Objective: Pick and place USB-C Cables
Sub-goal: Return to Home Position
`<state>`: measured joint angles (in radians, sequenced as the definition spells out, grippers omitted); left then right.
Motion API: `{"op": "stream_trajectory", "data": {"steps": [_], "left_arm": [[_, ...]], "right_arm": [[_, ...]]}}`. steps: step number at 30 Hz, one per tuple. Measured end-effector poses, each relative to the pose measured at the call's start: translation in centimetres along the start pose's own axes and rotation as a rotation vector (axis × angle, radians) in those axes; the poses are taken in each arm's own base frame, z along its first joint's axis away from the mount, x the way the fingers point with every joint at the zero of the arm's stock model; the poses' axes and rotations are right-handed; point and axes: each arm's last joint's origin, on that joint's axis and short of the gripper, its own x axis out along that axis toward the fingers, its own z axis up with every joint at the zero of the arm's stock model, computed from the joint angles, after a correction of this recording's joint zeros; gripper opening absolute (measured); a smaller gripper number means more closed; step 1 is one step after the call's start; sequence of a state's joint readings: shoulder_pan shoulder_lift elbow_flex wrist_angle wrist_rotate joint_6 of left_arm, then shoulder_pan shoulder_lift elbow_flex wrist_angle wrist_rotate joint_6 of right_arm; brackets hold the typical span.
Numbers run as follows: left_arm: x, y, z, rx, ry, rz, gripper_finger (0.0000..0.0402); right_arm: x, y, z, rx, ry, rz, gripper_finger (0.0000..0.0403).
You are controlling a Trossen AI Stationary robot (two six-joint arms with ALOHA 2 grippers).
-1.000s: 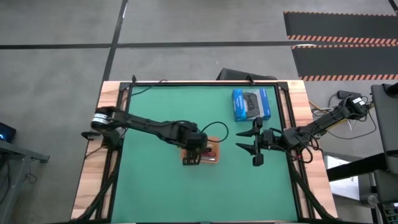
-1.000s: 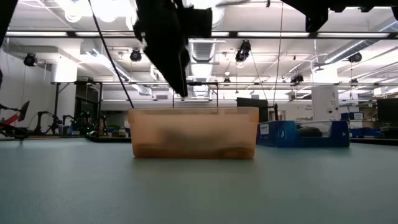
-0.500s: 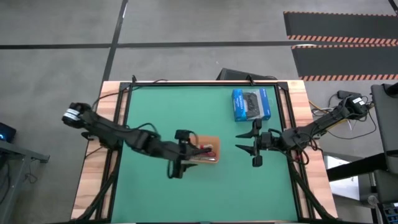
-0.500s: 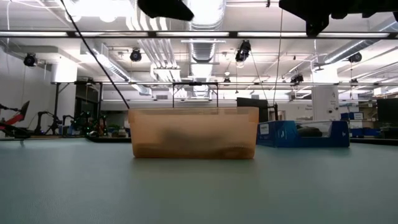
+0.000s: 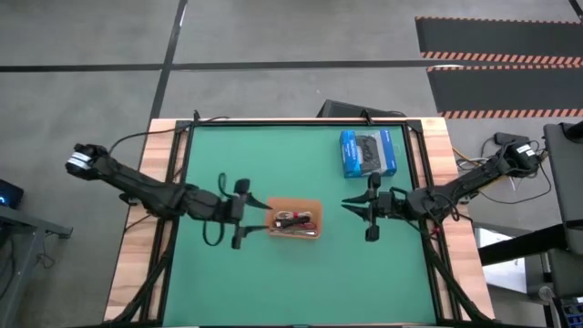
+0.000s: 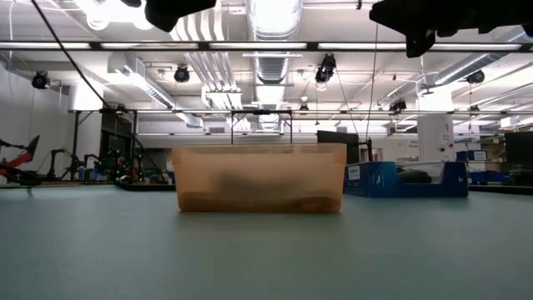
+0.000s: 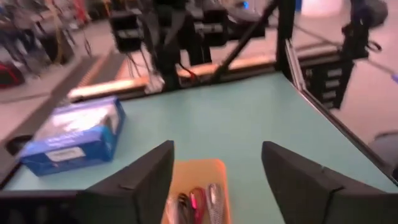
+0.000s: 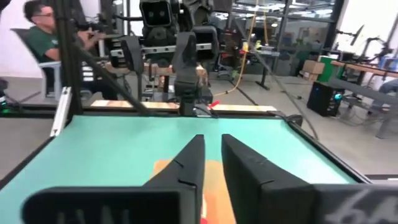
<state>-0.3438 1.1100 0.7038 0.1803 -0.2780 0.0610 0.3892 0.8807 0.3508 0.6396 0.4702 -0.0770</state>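
High view: even, diffuse overhead light; green table [image 5: 301, 264] flat-lit, no glare; arms [image 5: 155, 191] cast only faint, soft shadows.
Low view: ceiling lamps [image 6: 271, 12] burnt out to white glare along top; arm parts against them mere black silhouettes; orange tray [image 6: 258, 179] translucent, contents hazy, perhaps out of focus.
Left wrist view: whole frame smeared; blue box [image 7: 68, 134] and background soft.
Right wrist view: right gripper [image 8: 212, 142] near lens, soft-edged; room beyond bright, clearer.

Green table [image 5: 301, 282]: orange tray [image 5: 312, 206], blue box [image 5: 368, 152].
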Motion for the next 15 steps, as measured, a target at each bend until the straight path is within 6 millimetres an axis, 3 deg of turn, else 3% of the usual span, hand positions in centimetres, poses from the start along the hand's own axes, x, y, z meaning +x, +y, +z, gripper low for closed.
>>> {"op": "stream_trajectory", "data": {"steps": [5, 15], "left_arm": [[-1.5, 1.5, -1.1, -0.009, -0.071, 0.069, 0.0162], [-4.0, 4.6, -2.6, 0.027, -0.082, 0.15, 0.0025]], "right_arm": [[0.6, -0.9, 0.2, -0.02, -0.006, -0.026, 0.0012], [1.1, -3.4, 1.0, -0.096, -0.043, -0.042, 0.0009]]}}
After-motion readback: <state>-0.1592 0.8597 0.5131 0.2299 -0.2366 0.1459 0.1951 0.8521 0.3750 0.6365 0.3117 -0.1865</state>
